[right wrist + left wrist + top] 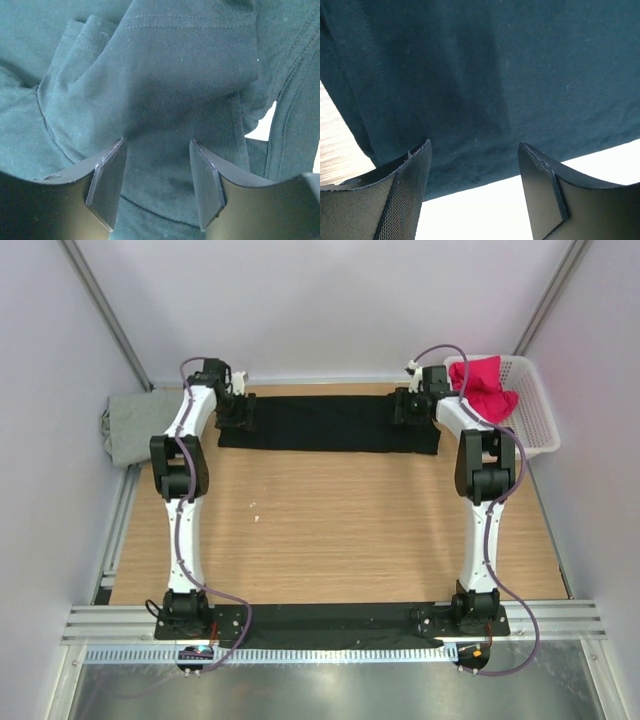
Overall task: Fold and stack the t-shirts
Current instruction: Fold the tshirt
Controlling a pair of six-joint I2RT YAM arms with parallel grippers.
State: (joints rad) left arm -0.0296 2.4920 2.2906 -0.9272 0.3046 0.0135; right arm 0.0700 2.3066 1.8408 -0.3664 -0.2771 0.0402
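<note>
The black t-shirt (325, 423) lies as a long flat strip across the far side of the table. My left gripper (237, 415) is at its left end. In the left wrist view the left gripper (475, 150) is open, with the black cloth (470, 75) and its hem between the fingertips. My right gripper (410, 408) is at the strip's right end. In the right wrist view the right gripper (157, 145) is open over bunched black folds (165, 65). The grey t-shirt (135, 425) lies folded at the far left. The magenta-red t-shirt (487, 385) sits crumpled in the basket.
The white mesh basket (535, 415) stands at the far right, just beside the right arm. The wooden table (330, 530) stretches from the black strip to the arm bases. White walls close in on the left, back and right.
</note>
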